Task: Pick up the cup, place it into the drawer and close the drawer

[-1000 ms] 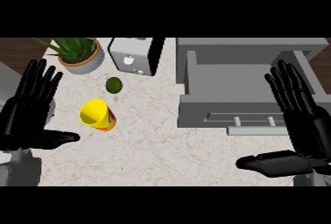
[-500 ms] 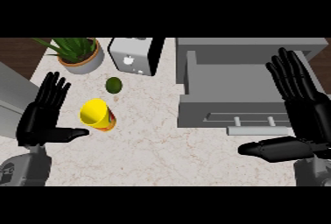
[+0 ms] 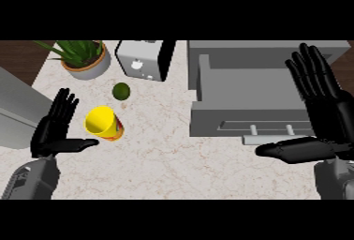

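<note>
change: the left hand has been brought in beside the cup, so a grab looks near | left hand: spread open, nothing held, cup not touched | cup: yellow, on the table, at 3 o'clock from the left hand | drawer: open at 3 o'clock from the cup | right hand: open, nothing held

Right hand: covers the drawer's right end; its handle runs under the palm there. Forearm cut by lower edge. Grey cabinet left of the cup: cut by left edge, kind unclear. Plant leaves clipped at top. Cup's inside plain yellow, empty.
</note>
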You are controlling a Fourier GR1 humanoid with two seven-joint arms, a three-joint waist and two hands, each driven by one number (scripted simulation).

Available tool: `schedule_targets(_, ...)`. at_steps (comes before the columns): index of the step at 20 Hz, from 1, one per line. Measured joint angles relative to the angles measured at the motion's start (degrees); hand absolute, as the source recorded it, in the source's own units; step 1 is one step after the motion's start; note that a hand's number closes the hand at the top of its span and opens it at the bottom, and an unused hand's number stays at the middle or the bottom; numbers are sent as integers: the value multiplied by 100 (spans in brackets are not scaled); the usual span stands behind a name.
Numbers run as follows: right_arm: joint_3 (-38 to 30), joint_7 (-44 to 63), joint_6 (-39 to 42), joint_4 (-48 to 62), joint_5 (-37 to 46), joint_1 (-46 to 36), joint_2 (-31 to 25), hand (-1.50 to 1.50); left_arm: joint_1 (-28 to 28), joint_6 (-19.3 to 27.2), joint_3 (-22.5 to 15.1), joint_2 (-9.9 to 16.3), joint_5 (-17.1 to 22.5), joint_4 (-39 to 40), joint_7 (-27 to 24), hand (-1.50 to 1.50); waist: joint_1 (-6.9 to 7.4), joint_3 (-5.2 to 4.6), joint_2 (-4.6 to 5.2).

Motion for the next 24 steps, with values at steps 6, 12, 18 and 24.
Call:
schedule_targets(6, -58, 248, -1, -171, -96, -38, -8, -150, -399, -63, 70, 126, -359, 1691, -1153, -150, -40, -5, 9)
schedule_targets(12, -70, 267, 65, -256, -123, 7, -20, -150, -895, -10, 182, 224, -640, 3262, -2300, -150, -80, -10, 26)
schedule_targets(18, -136, 338, 115, -278, -186, -81, -75, -150, -1249, 18, 285, 322, -745, 4093, -2858, -150, -134, -18, 49)
schedule_targets(24, -98, 300, 92, -141, -134, -197, -30, -150, -1379, 66, 315, 341, -810, 4409, -3063, -150, -158, -23, 69)
